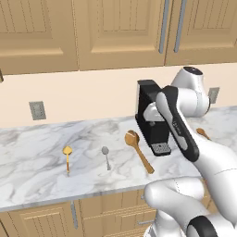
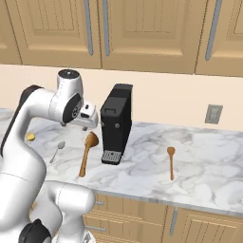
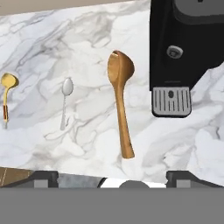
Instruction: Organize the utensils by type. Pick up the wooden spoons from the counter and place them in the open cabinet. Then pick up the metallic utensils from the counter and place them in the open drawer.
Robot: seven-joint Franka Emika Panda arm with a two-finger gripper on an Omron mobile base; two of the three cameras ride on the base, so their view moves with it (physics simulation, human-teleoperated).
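Note:
A large orange-brown wooden spoon lies on the white marble counter, its bowl toward the wall, just left of a black coffee machine. My gripper hovers above its handle end, open, with nothing between the fingers; from the right base it hangs over the spoon's bowl. Left of that spoon lie a small silver spoon and a gold utensil. A smaller wooden spoon lies right of the machine. The open cabinet and the open drawer are out of view.
The black coffee machine stands against the wall between the two wooden spoons. Shut upper cabinet doors hang above the counter. Wall outlets sit on the backsplash. Base cabinets run under the counter's front edge.

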